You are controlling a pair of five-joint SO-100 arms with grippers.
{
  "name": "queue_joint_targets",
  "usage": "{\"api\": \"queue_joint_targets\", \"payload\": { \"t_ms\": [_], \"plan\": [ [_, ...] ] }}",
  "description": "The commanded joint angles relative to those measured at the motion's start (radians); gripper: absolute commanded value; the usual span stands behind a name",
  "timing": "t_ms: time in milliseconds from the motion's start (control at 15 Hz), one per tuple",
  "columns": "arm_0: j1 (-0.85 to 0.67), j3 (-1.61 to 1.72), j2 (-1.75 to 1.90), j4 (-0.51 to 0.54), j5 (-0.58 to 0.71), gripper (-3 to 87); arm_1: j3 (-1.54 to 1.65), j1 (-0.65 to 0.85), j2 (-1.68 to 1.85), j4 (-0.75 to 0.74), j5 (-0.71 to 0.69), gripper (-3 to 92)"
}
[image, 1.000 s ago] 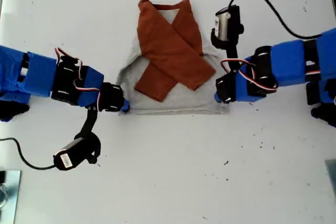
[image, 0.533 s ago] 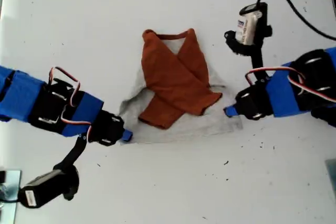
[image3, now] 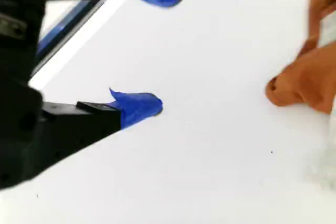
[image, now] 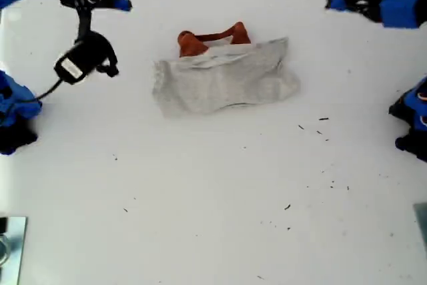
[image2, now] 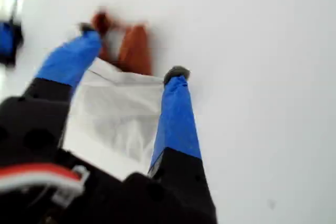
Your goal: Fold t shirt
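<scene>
The t shirt (image: 223, 79) is laid on the white table (image: 213, 205), grey body uppermost. My first gripper (image2: 131, 51) is held spread and empty, the t shirt seen between and beyond its jaws. My second gripper (image3: 157, 45) is likewise parted around nothing, the rust-orange fabric well apart from its jaws.

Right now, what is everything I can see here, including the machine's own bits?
t shirt: one, folded, grey side up with rust-orange showing at its far edge, mid-table.
table: one, white, with dark specks.
metal object: one, silvery, exterior view's bottom-left corner; too cropped to identify.
wrist camera: one, black, fixed to an arm, with a cable, at the exterior view's upper left.
first end effector: blue fingers, open, off to the side of the shirt.
second end effector: blue fingers, open, beside the shirt's orange end, touching nothing.
</scene>
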Motion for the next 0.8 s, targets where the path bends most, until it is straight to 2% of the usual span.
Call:
{"api": "queue_joint_targets", "payload": {
  "t_ms": [0,67,133,267,467,533,600,667,733],
  "plan": [
    [0.031,0.175,0.164,-0.052,-0.06,24.3,0.078,0.005,0.144,0.103,-0.023,31.3],
    [0.069,0.322,0.279,-0.107,-0.11,17.8,0.167,-0.061,0.206,0.118,-0.002,31.2],
    [0.133,0.462,0.414,-0.163,-0.124,16.6,0.272,-0.144,0.282,0.121,0.009,31.2],
    [0.316,0.684,0.658,-0.199,-0.193,15.9,0.417,-0.324,0.367,0.178,0.061,31.2],
    [0.629,1.014,0.927,-0.319,-0.403,3.8,0.606,-0.552,0.449,0.229,0.198,31.2],
    [0.696,1.135,1.06,-0.325,-0.48,-0.2,0.667,-0.604,0.512,0.253,0.241,31.2],
    [0.733,1.261,1.253,-0.295,-0.528,-0.2,0.733,-0.63,0.632,0.318,0.291,31.2],
    [0.733,1.318,1.497,-0.115,-0.566,-0.2,0.778,-0.637,0.758,0.379,0.275,31.1],
    [0.69,1.313,1.595,0.046,-0.532,-0.2,0.776,-0.63,0.753,0.385,0.285,30.9]
  ]
}}
